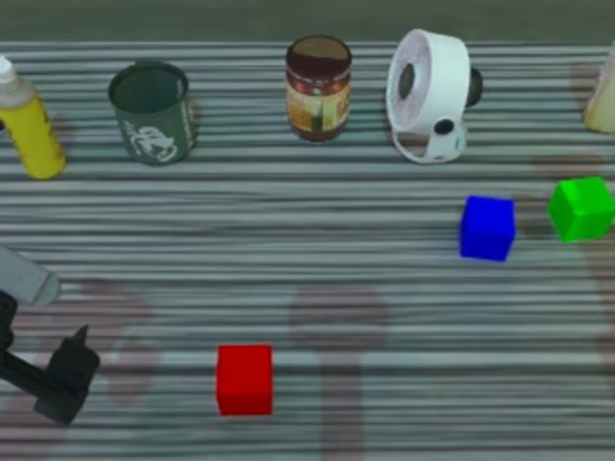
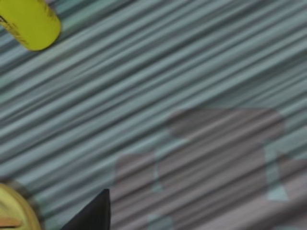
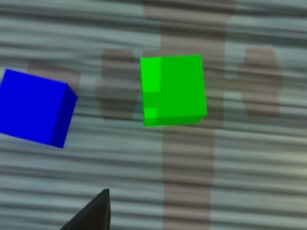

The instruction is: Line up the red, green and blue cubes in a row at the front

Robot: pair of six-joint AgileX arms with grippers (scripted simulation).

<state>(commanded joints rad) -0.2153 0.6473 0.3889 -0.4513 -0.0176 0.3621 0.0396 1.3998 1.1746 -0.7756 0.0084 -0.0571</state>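
The red cube [image 1: 244, 380] rests near the front of the table, left of centre. Far to the right, in the middle depth, the blue cube [image 1: 486, 228] sits with the green cube [image 1: 581, 207] just right of it. My left gripper [image 1: 65, 375] is at the front left, apart from the red cube, open and empty; only one fingertip [image 2: 97, 213] shows over bare table. My right arm is outside the top view. Its gripper [image 3: 153, 225] hovers open above the green cube [image 3: 173, 89], with the blue cube [image 3: 33, 106] beside it and one fingertip [image 3: 98, 211] showing.
Along the back stand a yellow bottle [image 1: 29, 120], a green mug [image 1: 149, 112], a jar [image 1: 318, 88] and a white fan [image 1: 428, 94]. A pale object [image 1: 601, 91] is cut off at the right edge. The yellow bottle [image 2: 31, 21] also appears in the left wrist view.
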